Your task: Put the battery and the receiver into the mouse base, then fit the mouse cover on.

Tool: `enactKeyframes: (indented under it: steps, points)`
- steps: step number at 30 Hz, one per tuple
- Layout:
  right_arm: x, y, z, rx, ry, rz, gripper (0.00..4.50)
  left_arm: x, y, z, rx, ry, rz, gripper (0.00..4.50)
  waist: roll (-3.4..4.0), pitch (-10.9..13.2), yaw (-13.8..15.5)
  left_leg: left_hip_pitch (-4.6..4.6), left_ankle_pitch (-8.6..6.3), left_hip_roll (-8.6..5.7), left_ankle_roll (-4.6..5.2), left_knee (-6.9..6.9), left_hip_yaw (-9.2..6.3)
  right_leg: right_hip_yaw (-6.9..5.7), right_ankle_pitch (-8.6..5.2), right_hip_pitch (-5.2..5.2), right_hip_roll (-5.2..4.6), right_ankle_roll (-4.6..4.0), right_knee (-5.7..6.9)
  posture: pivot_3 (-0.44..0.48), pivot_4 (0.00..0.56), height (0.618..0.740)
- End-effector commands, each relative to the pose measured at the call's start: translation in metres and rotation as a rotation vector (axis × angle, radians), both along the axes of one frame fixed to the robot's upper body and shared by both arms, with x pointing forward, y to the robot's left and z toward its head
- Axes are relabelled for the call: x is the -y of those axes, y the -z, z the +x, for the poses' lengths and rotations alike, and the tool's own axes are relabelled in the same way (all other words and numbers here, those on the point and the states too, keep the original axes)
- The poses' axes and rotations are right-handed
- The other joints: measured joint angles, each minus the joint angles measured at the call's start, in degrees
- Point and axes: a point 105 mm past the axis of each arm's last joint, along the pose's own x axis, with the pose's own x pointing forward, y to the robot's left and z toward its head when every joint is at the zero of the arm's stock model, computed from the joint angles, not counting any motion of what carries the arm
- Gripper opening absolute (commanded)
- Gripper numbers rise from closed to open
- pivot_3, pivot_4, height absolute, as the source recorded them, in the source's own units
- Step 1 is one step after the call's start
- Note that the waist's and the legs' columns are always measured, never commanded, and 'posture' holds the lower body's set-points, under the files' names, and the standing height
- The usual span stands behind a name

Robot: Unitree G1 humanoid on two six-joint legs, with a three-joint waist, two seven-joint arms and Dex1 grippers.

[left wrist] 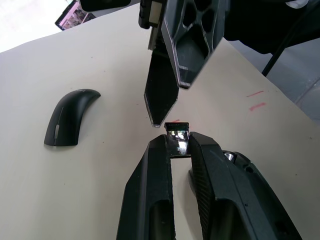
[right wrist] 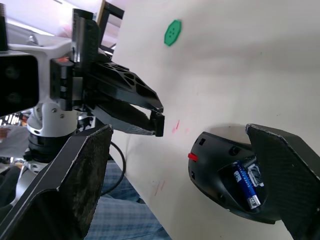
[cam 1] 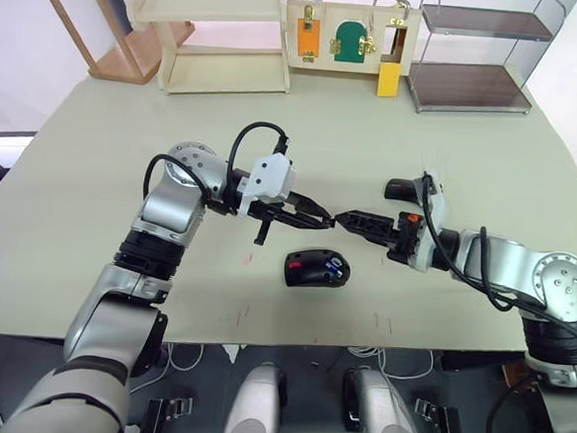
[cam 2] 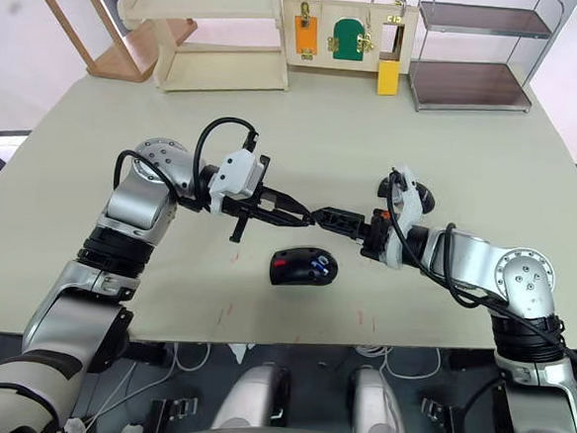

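The base (cam 1: pixel 316 269) lies on the table (cam 1: pixel 93 173) near the middle of the front edge, open side up, its long axis running roughly parallel to that edge. The battery (right wrist: pixel 246 186) already sits in its bay inside the base, lying along the base's length, blue body with a silvery end; beside it on the base is a small red part. In the left eye view the blue shows toward the base's right end and the red toward its left.

The cover (cam 1: pixel 401 190) rests on the table farther back and to the right of the base, well apart from it, arched side up, its long axis about parallel to the front edge as well.

Above the table, just behind the base, the two end effectors meet tip to tip. The left end effector (left wrist: pixel 178 144) points to the right, its fingers drawn narrow and pinching the receiver (left wrist: pixel 177 137), a small dark block with a shiny metal face that sticks out past the fingertips. The right end effector (cam 1: pixel 353 221) points left toward it, fingers spread wide in the right wrist view, with one fingertip (left wrist: pixel 161 102) just beside the receiver; whether it touches cannot be told.

Along the back edge stand a pale wooden shelf (cam 1: pixel 222 33), a board with coloured latches (cam 1: pixel 351 33) and a metal rack (cam 1: pixel 478 51).
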Motion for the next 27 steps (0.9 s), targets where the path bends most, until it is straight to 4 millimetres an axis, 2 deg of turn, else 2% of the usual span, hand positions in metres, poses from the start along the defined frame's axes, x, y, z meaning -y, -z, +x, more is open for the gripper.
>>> enactKeyframes:
  steps: [1,4,5,22,24,26,27]
  points:
    - [-0.007,-0.011,-0.007,0.032,-0.029,0.023,3.3,0.003,-0.005,-0.007,0.037,0.051,0.014,0.04,0.01,0.0,0.01,-0.16,0.0,0.0,0.0,0.06,-0.03,-0.02,0.01,-0.14,0.0,0.01,0.03,0.0,0.15,0.74]
    - [-0.012,-0.009,-0.01,0.027,-0.039,0.028,1.76,0.003,-0.005,-0.006,0.044,0.051,0.016,0.04,0.01,0.0,0.04,-0.38,0.0,0.0,0.0,0.2,-0.04,-0.03,0.02,-0.36,0.0,0.02,0.11,0.0,0.15,0.74]
    - [-0.013,-0.009,-0.011,0.03,-0.045,0.027,1.41,0.003,-0.005,-0.006,0.043,0.052,0.015,0.04,0.01,0.0,0.03,-0.38,0.0,0.0,0.0,0.21,-0.03,-0.02,0.02,-0.36,0.0,0.02,0.11,0.0,0.15,0.74]
    - [-0.015,-0.008,-0.013,0.026,-0.068,0.021,1.41,0.001,0.003,-0.009,0.062,0.077,0.049,0.04,0.01,0.0,0.03,-0.39,0.0,0.01,0.0,0.3,-0.03,-0.02,0.03,-0.35,0.0,0.03,0.15,0.0,0.15,0.74]
    - [-0.015,-0.007,-0.013,0.026,-0.072,0.018,0.98,0.001,0.004,-0.009,0.062,0.08,0.049,0.04,0.01,0.0,0.03,-0.39,0.0,0.01,0.01,0.3,-0.03,-0.02,0.03,-0.35,0.0,0.03,0.15,0.0,0.15,0.74]
    - [-0.015,-0.007,-0.014,0.027,-0.075,0.015,0.18,0.001,0.005,-0.009,0.061,0.081,0.049,0.04,0.01,0.0,0.02,-0.39,0.0,0.01,0.0,0.3,-0.03,-0.02,0.03,-0.35,0.0,0.04,0.15,0.0,0.15,0.74]
    - [-0.015,-0.007,-0.014,0.026,-0.076,0.013,0.08,0.001,0.005,-0.009,0.061,0.082,0.049,0.04,0.01,0.0,0.03,-0.39,0.0,0.01,0.01,0.3,-0.03,-0.02,0.03,-0.35,0.0,0.03,0.15,0.0,0.15,0.74]
